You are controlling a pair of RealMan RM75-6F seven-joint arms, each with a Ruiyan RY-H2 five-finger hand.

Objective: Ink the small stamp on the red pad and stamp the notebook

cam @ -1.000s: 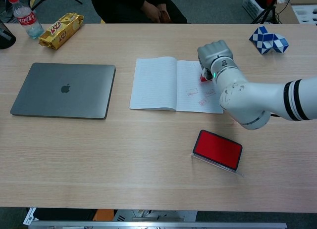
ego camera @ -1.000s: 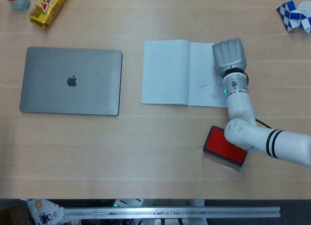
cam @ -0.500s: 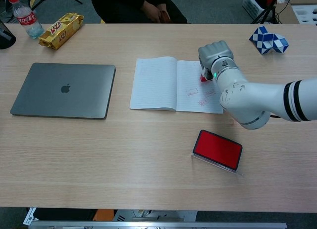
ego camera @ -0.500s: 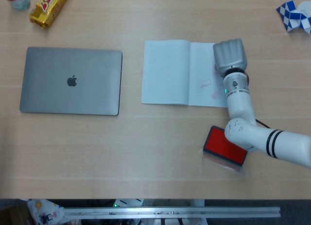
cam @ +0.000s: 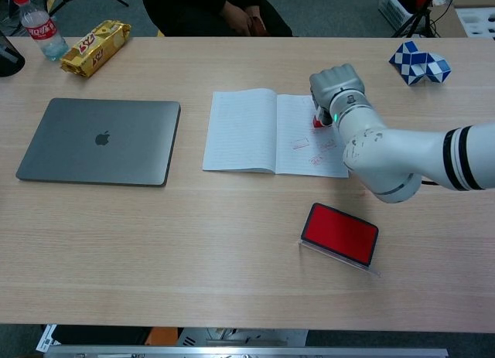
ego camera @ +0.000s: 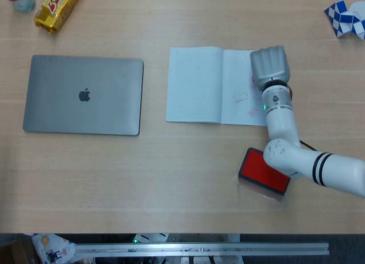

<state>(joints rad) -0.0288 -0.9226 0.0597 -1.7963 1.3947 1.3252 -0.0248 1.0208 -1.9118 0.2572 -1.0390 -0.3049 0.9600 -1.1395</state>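
The right robot hand [cam: 336, 86] is seen over the right page of the open notebook [cam: 255, 131], with its fingers closed around the small stamp [cam: 317, 121]. Only a red part of the stamp is shown under the hand in the chest view; in the head view it is hidden by the hand [ego camera: 268, 66]. The stamp is held at the upper right part of the page, and it cannot be told if it touches the paper. Three red marks [ego camera: 242, 97] are already printed on the same page, a little below the hand.

The red pad [cam: 339, 234] is placed open on the counter [cam: 232, 242], nearer to the front edge and apart from the notebook. In the head view it is partly covered by the white forearm.

A closed grey laptop [ego camera: 84, 94] is laid to the left of the notebook. A yellow snack packet [cam: 96, 46] and a plastic bottle [cam: 36, 24] are found at the far left corner, and a blue and white puzzle toy [cam: 418, 63] at the far right. The left robot hand is shown in neither view.
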